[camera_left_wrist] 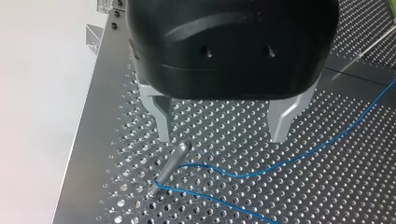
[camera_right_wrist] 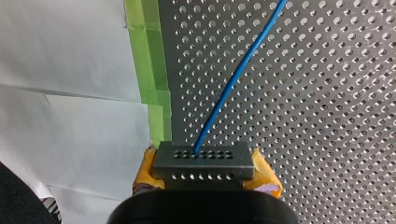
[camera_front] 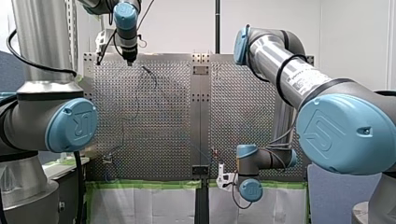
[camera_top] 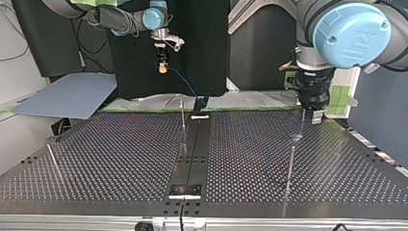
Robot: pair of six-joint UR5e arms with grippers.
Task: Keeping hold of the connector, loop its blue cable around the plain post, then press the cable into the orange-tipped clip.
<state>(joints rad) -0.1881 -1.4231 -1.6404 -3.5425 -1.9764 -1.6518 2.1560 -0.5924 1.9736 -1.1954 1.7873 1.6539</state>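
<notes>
Since our right gripper [camera_right_wrist: 204, 173] is clamped on the connector [camera_right_wrist: 203, 157], with its 2 yellow pads [camera_right_wrist: 264, 171] pressing the block's short ends, the hold we need is in place. The connector is a small, rigid grey body that should not crush, though we judge its smooth flanks could slip under a sideways tug. From its face the blue cable [camera_right_wrist: 233, 77] leaves as 1 thin strand. It runs ahead of the gripper over the perforated upright panel, beside a strip of green tape [camera_right_wrist: 149, 60]. We judge the cable light and limp, easy to steer but prone to kinking at the connector's mouth. Pulls should therefore be gentle and along its length. In the top view this grasp hangs at the upper left of the frame, higher than the panel's far edge. Our left gripper [camera_left_wrist: 224, 136] stands released, its metal fingers [camera_left_wrist: 161, 119] wide apart and empty. 1 finger is just beside the tip of the plain post [camera_left_wrist: 170, 167], at whose foot the cable bends. For the pressing step we would push on the strand close to where it must seat.
</notes>
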